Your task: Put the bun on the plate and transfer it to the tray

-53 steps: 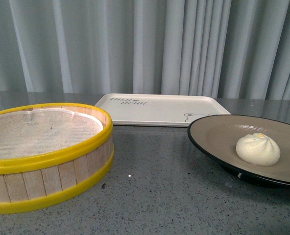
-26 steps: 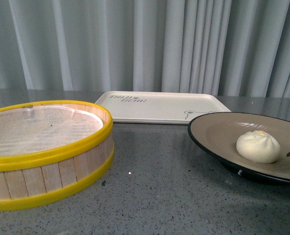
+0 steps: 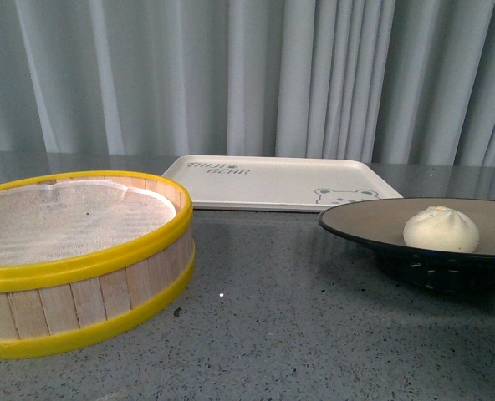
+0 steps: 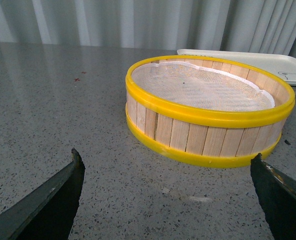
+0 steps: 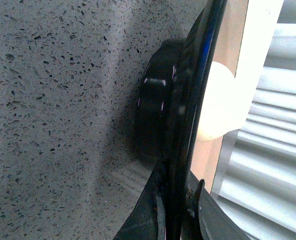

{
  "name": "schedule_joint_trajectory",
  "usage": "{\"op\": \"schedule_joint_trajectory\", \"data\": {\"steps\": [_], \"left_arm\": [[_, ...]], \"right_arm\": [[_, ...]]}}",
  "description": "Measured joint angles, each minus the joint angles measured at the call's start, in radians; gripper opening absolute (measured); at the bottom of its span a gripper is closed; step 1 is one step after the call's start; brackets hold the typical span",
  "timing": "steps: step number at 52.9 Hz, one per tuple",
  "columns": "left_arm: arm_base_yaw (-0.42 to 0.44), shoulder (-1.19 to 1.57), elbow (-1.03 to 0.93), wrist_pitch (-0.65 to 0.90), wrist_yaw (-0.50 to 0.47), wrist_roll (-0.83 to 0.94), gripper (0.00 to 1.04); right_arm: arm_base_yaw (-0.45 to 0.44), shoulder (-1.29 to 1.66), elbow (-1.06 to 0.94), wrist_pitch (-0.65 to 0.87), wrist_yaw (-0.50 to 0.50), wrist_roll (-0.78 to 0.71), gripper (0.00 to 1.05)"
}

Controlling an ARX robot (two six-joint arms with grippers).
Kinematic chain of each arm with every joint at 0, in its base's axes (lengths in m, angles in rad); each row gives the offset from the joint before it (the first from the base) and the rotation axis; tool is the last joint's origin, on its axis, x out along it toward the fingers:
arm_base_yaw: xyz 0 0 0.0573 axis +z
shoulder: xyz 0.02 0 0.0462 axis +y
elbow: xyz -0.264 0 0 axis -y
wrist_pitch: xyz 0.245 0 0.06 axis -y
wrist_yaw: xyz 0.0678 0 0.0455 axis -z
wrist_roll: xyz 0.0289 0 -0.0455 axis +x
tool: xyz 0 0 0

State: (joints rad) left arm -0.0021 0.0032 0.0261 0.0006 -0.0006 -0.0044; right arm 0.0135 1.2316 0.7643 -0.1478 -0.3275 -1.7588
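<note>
Right gripper (image 5: 175,220): clamped on the plate (image 3: 356,219) rim.
Bun (image 3: 441,229): sits on the plate.
Left gripper (image 4: 166,155): spread wide, holding nothing, facing the steamer basket (image 3: 89,259).
Tray (image 3: 273,180): behind both.

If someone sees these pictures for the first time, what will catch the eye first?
Probably the big wooden steamer basket with bright yellow rims, at the front left. Next, the white bun sitting on the dark plate at the right, with the cream tray behind; the right wrist view shows the right gripper pinching the plate's rim.
</note>
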Motion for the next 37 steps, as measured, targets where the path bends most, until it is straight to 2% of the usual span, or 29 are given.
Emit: {"op": "schedule_joint_trajectory", "data": {"steps": [10, 37], "left_arm": [[0.000, 0.000, 0.000, 0.000, 0.000, 0.000, 0.98], [0.000, 0.000, 0.000, 0.000, 0.000, 0.000, 0.98]], "right_arm": [[-0.012, 0.048, 0.058, 0.030, 0.020, -0.053, 0.03], [-0.036, 0.408, 0.450, 0.135, 0.063, -0.059, 0.03]]}}
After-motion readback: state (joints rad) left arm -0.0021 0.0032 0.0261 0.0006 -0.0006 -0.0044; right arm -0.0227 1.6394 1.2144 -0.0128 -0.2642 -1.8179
